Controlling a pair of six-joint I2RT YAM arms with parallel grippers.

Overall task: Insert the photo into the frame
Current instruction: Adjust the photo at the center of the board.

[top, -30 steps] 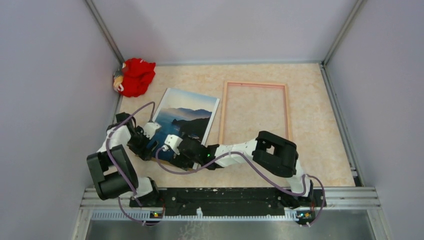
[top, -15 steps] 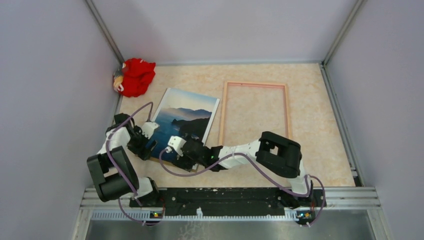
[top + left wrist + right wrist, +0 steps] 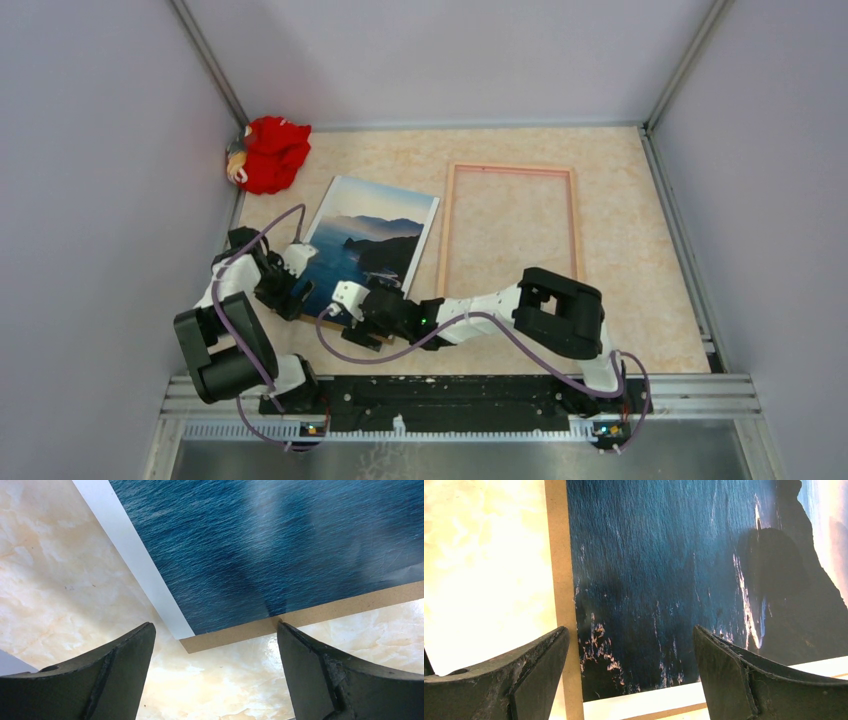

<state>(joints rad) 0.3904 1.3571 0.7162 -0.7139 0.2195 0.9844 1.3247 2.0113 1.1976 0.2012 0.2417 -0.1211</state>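
Your photo (image 3: 365, 245) lies picture side up on the worktop (image 3: 630, 260), left of the frame (image 3: 510, 225) and skewed to it, with its far right corner just beside the frame's left rail; the photo is outside the frame; the frame lies flat, just right of the worktop's middle, with the marbled worktop showing through its opening; the photo sits on a brown backing board (image 3: 300, 617), offset so that a strip of board shows past the photo's near edge; your left gripper (image 3: 290, 290) is at the photo's near left corner, and the left wrist view shows the gripper (image 3: 214, 630) spread wide and grasping nothing, the corner of photo and board lying between the two fingers; the right-hand fingertip (image 3: 300, 650) meets the line of the board's edge, but contact cannot be told; your right gripper (image 3: 345, 300) reaches across from the right to the photo's near edge; its wrist view shows this gripper (image 3: 630, 631) released too, fingers wide apart over dark blue water and a mountain silhouette, with the white border at the bottom and a board strip (image 3: 559, 580) along the left; a red soft toy (image 3: 272, 152) sits in the far left corner, apart from the photo.
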